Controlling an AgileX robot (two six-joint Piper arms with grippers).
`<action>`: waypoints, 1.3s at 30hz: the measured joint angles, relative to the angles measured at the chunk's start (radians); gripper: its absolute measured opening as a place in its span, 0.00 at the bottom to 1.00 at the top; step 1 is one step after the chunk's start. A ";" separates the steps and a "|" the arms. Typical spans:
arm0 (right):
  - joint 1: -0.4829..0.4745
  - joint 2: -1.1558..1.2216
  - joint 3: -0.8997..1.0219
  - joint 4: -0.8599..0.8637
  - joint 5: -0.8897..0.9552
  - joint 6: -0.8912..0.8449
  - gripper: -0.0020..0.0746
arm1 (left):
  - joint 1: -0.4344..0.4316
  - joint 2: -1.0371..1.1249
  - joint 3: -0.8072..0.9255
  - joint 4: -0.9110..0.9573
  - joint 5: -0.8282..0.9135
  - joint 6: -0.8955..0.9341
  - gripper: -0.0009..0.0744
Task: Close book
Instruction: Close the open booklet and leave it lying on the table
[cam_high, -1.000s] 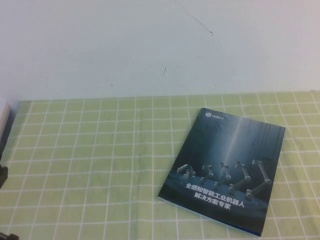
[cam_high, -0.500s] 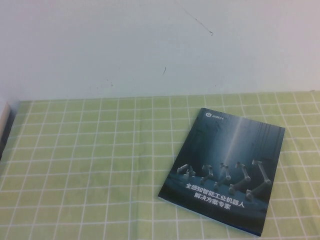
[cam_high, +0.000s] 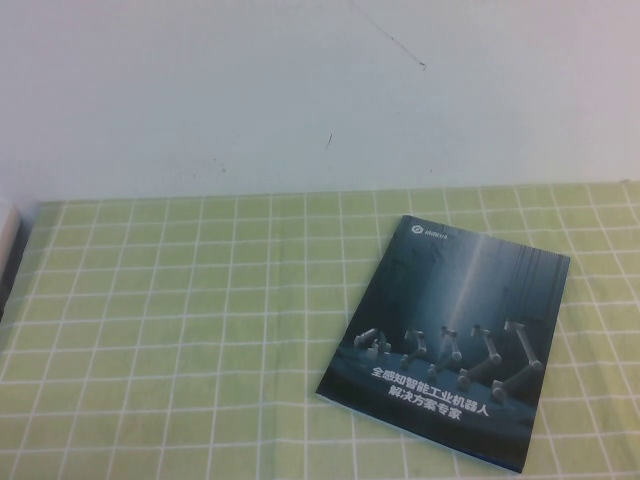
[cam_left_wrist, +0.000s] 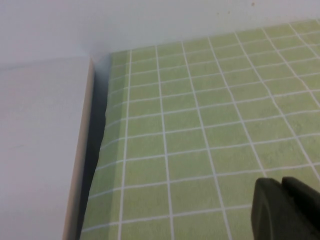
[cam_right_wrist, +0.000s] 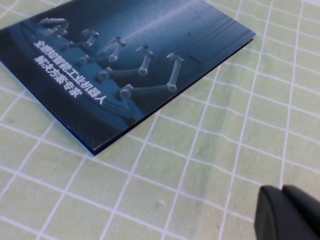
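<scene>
A thin, rectangular, dark blue glossy paper book (cam_high: 445, 340) lies closed and flat, front cover up, on the green cloth with white grid lines (cam_high: 150, 320) that covers the counter. It sits on the robot's right half, towards the near edge, turned askew to the grid. The cover carries a small white logo at its far corner, a row of pale robot arms across the lower part, and two lines of white Chinese characters beneath them. Its page edges (cam_right_wrist: 125, 134) lie flush.

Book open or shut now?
Shut: book lies flat, cover up, on cloth. Left gripper shut over bare cloth; right gripper shut beside book.
</scene>
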 joint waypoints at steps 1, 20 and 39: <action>0.000 0.000 0.000 0.000 0.000 0.000 0.02 | 0.000 0.000 0.000 0.000 0.002 -0.004 0.01; 0.000 0.000 0.000 0.000 0.000 0.000 0.02 | 0.000 -0.002 -0.003 0.002 0.015 -0.031 0.01; 0.000 0.000 0.000 0.000 0.000 0.000 0.02 | 0.000 -0.002 -0.003 0.002 0.017 -0.038 0.01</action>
